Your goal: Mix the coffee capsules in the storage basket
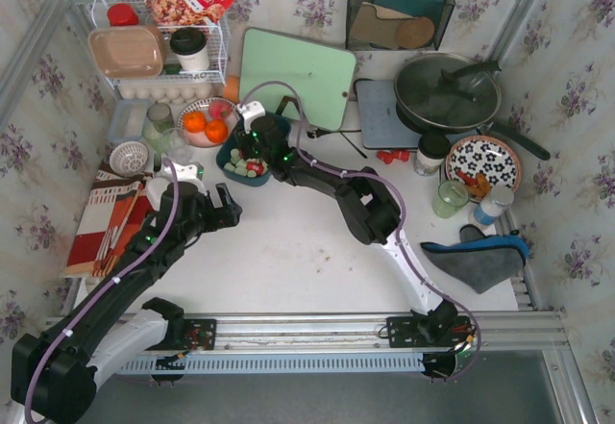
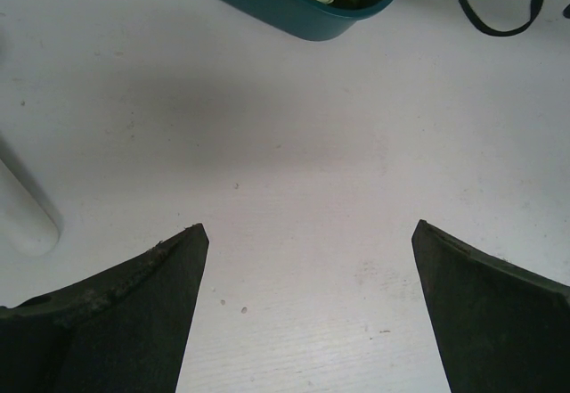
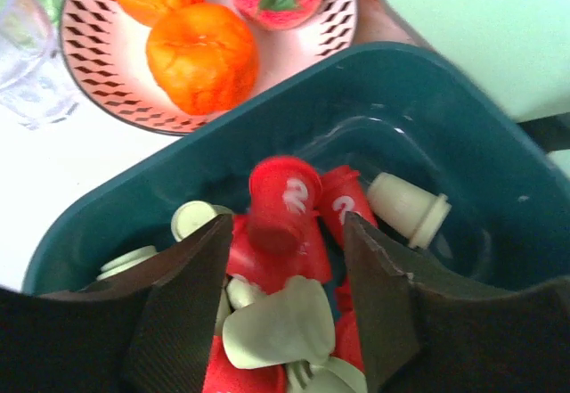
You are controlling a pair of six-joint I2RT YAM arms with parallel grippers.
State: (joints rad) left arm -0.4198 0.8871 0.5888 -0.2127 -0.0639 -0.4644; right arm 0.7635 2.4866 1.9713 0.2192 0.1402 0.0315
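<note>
**Right arm down in the basket, left arm parked wide open**

The right arm reaches from its base at the near edge of the tabletop, elbow bent mid-table, forearm angling back towards the far-left. Its wrist tips down, and the right gripper is inside the storage basket. The jaws stand partly apart. A red one of the coffee capsules sits tilted just beyond the fingertips, in line with the gap, with a sliver of space showing on either side of it. No clamp on it that I can see.

Around that capsule lie more red ones and several pale green ones, heaped on the basket floor under and between the fingers. One pale capsule lies on its side off to the right, apart from the heap, against the bare teal bottom.

The basket sits in the far-left part of the tabletop. Just beside its far-left rim is the patterned plate carrying the oranges. The green cutting board lies just past its far-right corner.

The left arm stretches up along the left side of the table, wrist tilted downward. The left gripper has its jaws spread wide over bare white tabletop, nothing between them. The basket lies ahead of its fingertips, well apart from them, with only its near wall and a few capsules showing at the top of the wrist view.
</note>
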